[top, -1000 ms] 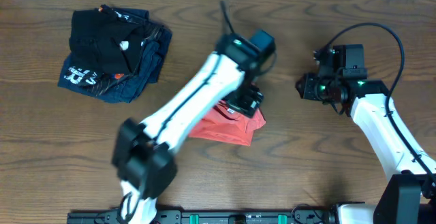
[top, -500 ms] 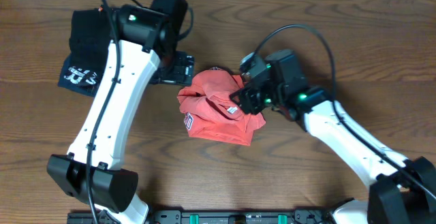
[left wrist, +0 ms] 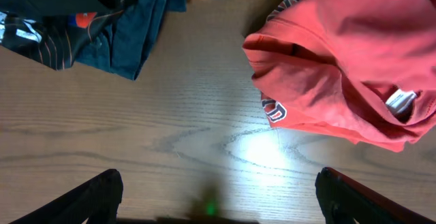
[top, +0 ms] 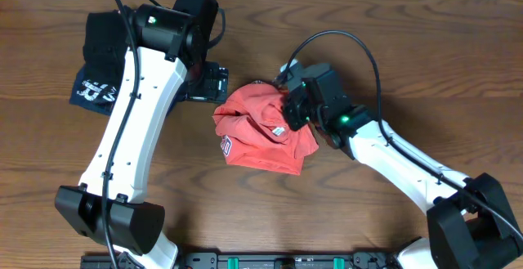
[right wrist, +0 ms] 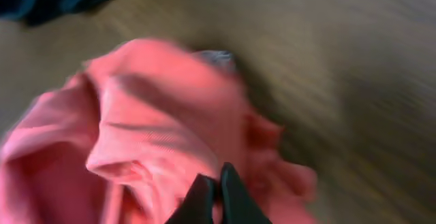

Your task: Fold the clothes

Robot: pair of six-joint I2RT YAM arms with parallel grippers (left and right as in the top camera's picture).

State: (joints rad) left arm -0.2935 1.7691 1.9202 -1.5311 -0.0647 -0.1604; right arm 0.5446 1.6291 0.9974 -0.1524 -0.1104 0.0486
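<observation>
One red shirt (top: 265, 134) lies crumpled in the middle of the surface (top: 368, 40). I think it should first be pulled flat by two corners. The right tool (right wrist: 218, 183) is closed at its upper right edge, grip unclear. The left tool (top: 212, 82), wide open and empty, is just beside its left edge.

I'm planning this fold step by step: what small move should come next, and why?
Probably lift the right pincer slightly and draw it outward. It is shut at the edge of the crumpled T-shirt, though whether cloth is pinched is unclear. The left pincer is open above the table beside the shirt, holding nothing.
</observation>
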